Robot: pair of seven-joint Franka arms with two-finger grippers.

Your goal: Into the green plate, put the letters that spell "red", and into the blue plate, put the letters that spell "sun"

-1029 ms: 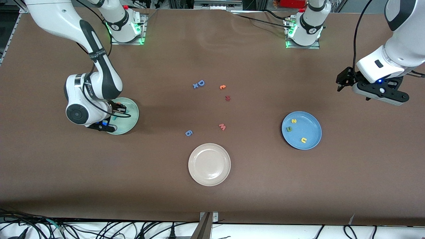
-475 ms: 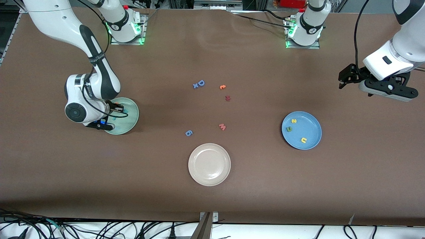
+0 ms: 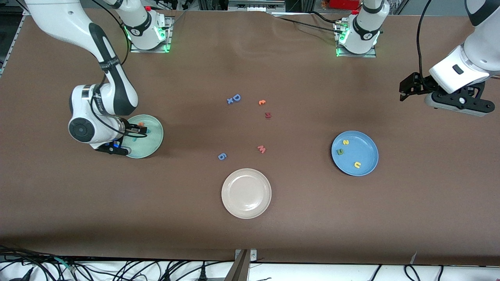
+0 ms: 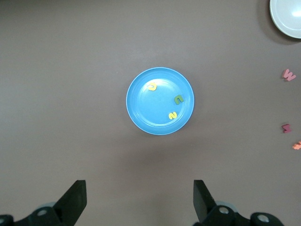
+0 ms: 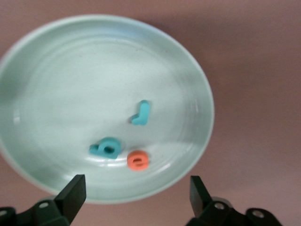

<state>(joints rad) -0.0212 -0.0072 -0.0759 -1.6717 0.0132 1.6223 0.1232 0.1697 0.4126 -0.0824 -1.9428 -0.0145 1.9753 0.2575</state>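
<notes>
The green plate [image 3: 153,136] [image 5: 197,84] lies toward the right arm's end of the table. In it lie a teal "r" [image 5: 141,113], a teal "d" [image 5: 107,148] and an orange "e" [image 5: 138,160] [image 3: 141,124]. My right gripper [image 3: 134,130] [image 5: 136,186] hangs open just over the plate's edge, holding nothing. The blue plate [image 3: 365,150] [image 4: 150,113] holds a yellow "s" [image 3: 345,142] [image 4: 172,115], an olive "n" [image 3: 340,152] [image 4: 178,99] and a yellow "u" [image 3: 357,164] [image 4: 152,86]. My left gripper [image 3: 406,88] [image 4: 139,188] waits open and empty, high over bare table at the left arm's end.
A cream plate [image 3: 246,193] [image 4: 287,14] sits nearest the front camera. Loose letters lie mid-table: a blue "D" with an "x" [image 3: 234,98], an orange one [image 3: 262,102], a dark red one [image 3: 268,115], a pink "w" [image 3: 261,149] and a blue "6" [image 3: 222,156].
My right gripper has opened and drawn back a little from the green plate's middle, and the orange "e" now shows in the plate. The left arm has drifted slightly upward and outward.
</notes>
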